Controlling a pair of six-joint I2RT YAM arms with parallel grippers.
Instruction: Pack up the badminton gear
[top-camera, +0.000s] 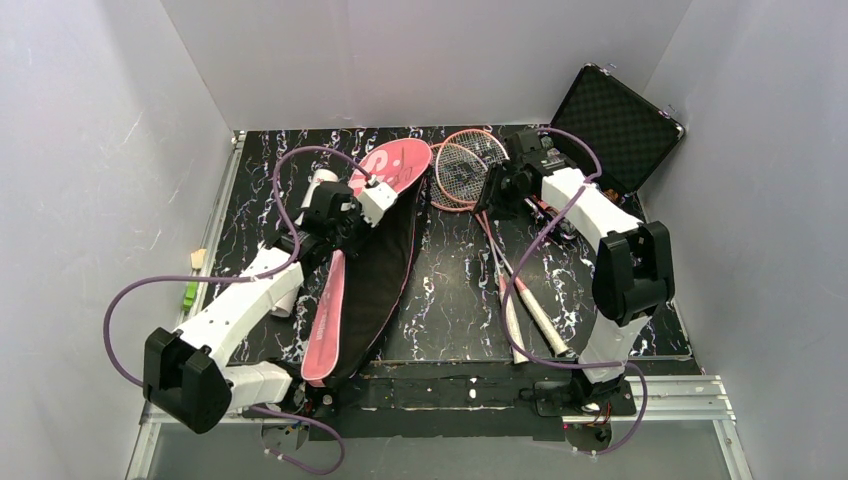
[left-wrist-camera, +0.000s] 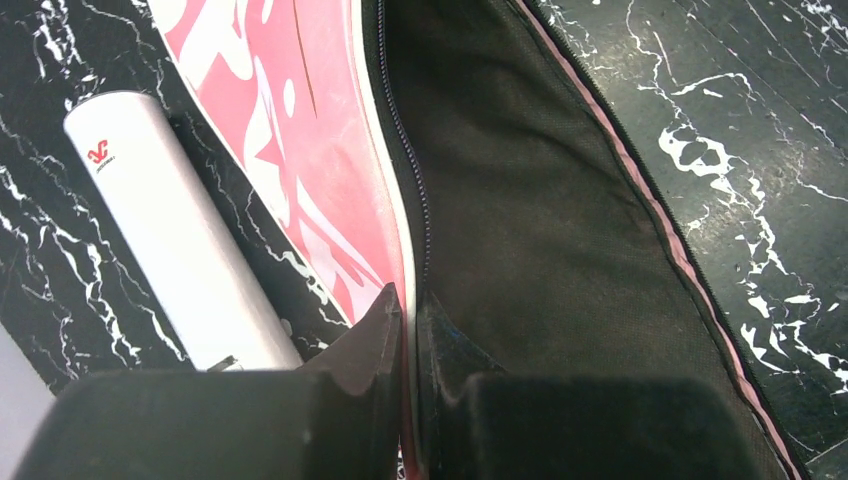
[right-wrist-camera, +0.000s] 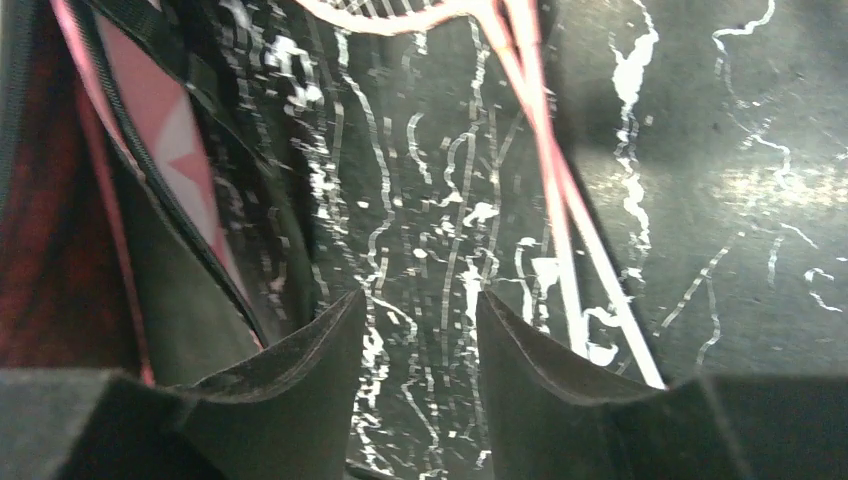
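The long pink racket bag (top-camera: 345, 300) lies unzipped at the left, its black lining (left-wrist-camera: 520, 200) facing up. My left gripper (top-camera: 372, 203) is shut on the edge of the bag's pink flap (left-wrist-camera: 290, 130), pinched between the fingertips (left-wrist-camera: 385, 315). The white-grey tube (left-wrist-camera: 170, 230) lies just left of the bag, partly under my left arm (top-camera: 285, 297). Two pink-framed rackets (top-camera: 462, 165) lie crossed in the middle, white handles (top-camera: 545, 322) toward me. My right gripper (top-camera: 490, 197) is open and empty above the table, left of the racket shafts (right-wrist-camera: 560, 200). No shuttlecocks show.
An open black case (top-camera: 620, 125) leans at the back right corner. A small green and yellow object (top-camera: 190, 290) sits off the mat's left edge. Grey walls enclose the black marbled table (top-camera: 450, 290). The bag's edge shows at the left of the right wrist view (right-wrist-camera: 150, 150).
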